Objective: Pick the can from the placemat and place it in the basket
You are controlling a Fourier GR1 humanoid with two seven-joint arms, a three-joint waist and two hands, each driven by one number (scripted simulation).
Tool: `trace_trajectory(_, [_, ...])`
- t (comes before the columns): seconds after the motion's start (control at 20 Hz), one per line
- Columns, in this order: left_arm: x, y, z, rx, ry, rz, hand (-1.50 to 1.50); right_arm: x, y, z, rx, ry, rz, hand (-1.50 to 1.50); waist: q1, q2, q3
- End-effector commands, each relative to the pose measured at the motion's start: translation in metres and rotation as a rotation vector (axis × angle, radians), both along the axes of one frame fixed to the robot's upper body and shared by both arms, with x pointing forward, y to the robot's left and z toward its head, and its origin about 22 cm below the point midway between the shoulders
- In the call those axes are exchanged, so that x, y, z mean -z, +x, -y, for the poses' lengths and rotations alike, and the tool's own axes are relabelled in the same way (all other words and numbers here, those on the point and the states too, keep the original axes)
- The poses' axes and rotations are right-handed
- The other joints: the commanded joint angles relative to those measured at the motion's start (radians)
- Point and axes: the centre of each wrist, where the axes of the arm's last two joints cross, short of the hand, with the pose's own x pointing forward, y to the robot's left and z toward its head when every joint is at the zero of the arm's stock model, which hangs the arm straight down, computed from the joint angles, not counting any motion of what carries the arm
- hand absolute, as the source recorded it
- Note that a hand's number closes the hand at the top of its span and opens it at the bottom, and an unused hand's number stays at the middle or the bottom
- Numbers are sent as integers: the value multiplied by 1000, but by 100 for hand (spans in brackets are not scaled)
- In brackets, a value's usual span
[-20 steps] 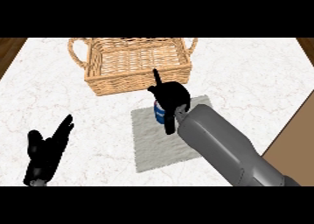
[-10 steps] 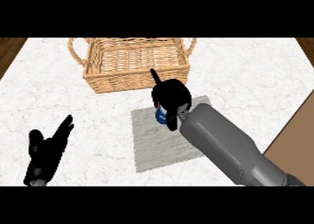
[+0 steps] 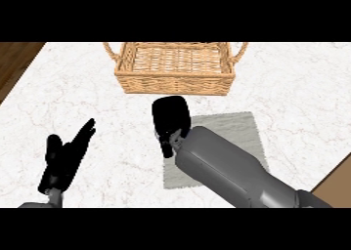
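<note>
The right hand (image 3: 170, 117) hangs over the left edge of the grey placemat (image 3: 239, 128), its back turned to the camera and its fingers curled downward. The wicker basket (image 3: 174, 84) stands just beyond the hand, farther up the counter and apart from it. The can named in the task cannot be seen anywhere: not on the bare part of the mat to the hand's right, not on the white marble counter (image 3: 300, 93), and not on the visible weave of the basket's floor. If the hand holds it, the palm and the grey forearm behind the hand cover it entirely, so what the curled fingers enclose cannot be told from this view.

Well off to the left of the working hand, near the lower edge, the left hand (image 3: 62, 158) rests open with its fingers pointing up, touching nothing.

As for progress, the placing is plainly not done, since the basket shows no can inside. Judging from the can's absence on the mat and the hand's closed posture, the pick appears likely to be made and the carry under way. What seems left is to bring the hand across the basket's near wall, over its interior, and let go there.
</note>
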Motion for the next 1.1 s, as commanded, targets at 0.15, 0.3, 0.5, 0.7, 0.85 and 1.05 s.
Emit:
trace_trajectory(0.15, [20,-4,15,52,4,-114,0,-32,-18,-30,145,124,170,150,57,13,-8])
trace_trajectory(0.3, [15,0,10,35,-15,-112,0,-62,-17,-25,245,492,198,150,51,13,-1])
trace_trajectory(0.5, [20,-2,4,30,0,-134,0,-113,-26,-38,235,757,376,150,46,2,-7])
trace_trajectory(0.7, [20,-1,6,-4,3,-136,0,-147,-26,-51,277,870,487,150,8,-6,-9])
trace_trajectory(0.85, [22,-8,-1,-25,18,-151,0,-169,-25,-60,321,894,527,150,-12,-13,-10])
trace_trajectory(1.05, [28,-14,-4,-30,4,-156,0,-202,-18,-71,378,880,597,150,-20,-10,-13])
